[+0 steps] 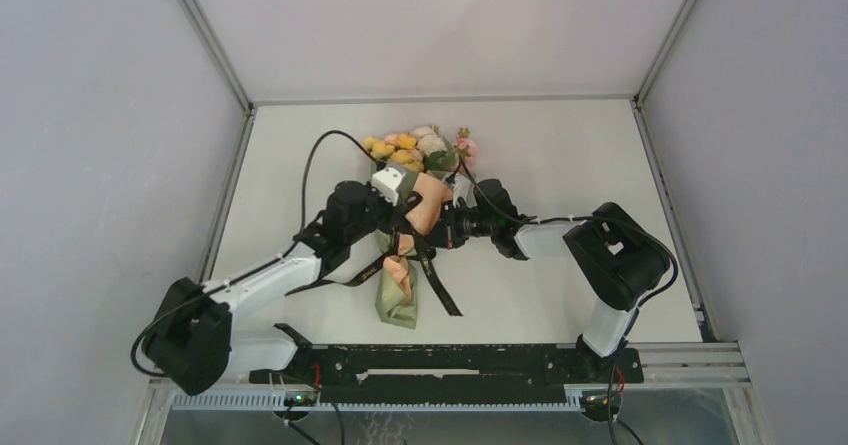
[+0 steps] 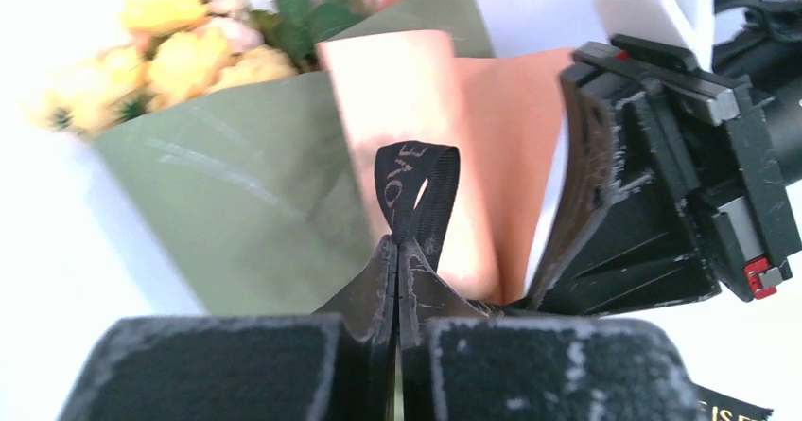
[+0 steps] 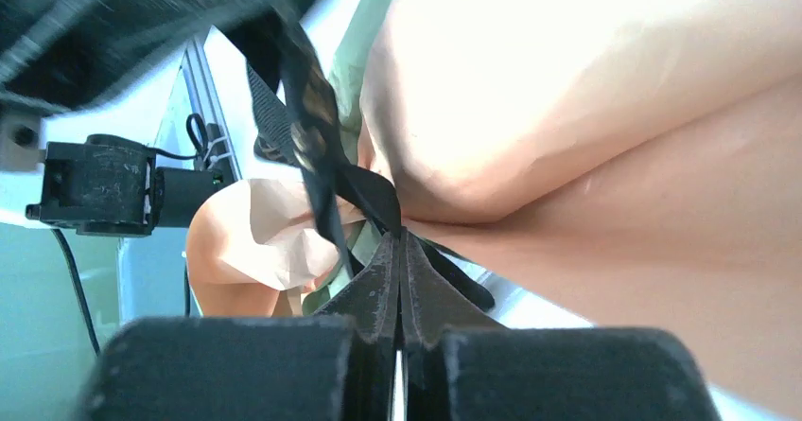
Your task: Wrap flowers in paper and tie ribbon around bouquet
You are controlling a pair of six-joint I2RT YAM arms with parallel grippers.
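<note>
The bouquet lies mid-table, its flowers (image 1: 410, 147) (image 2: 189, 57) pointing to the far side. The paper (image 1: 397, 300) (image 2: 236, 203) (image 3: 586, 109) wraps them as a cone, olive outside and peach inside. The black ribbon (image 1: 437, 287) (image 2: 416, 189) (image 3: 317, 137) crosses the cone's middle, and its ends trail toward the near side. My left gripper (image 1: 402, 217) (image 2: 397, 241) is shut on a small upright loop of ribbon over the peach fold. My right gripper (image 1: 441, 230) (image 3: 402, 234) is shut on another stretch of ribbon, pressed against the paper from the right.
The two wrists meet closely over the bouquet; the right gripper's body (image 2: 662, 194) fills the right of the left wrist view. White walls enclose the table (image 1: 570, 155) on three sides. A black rail (image 1: 450, 360) runs along the near edge.
</note>
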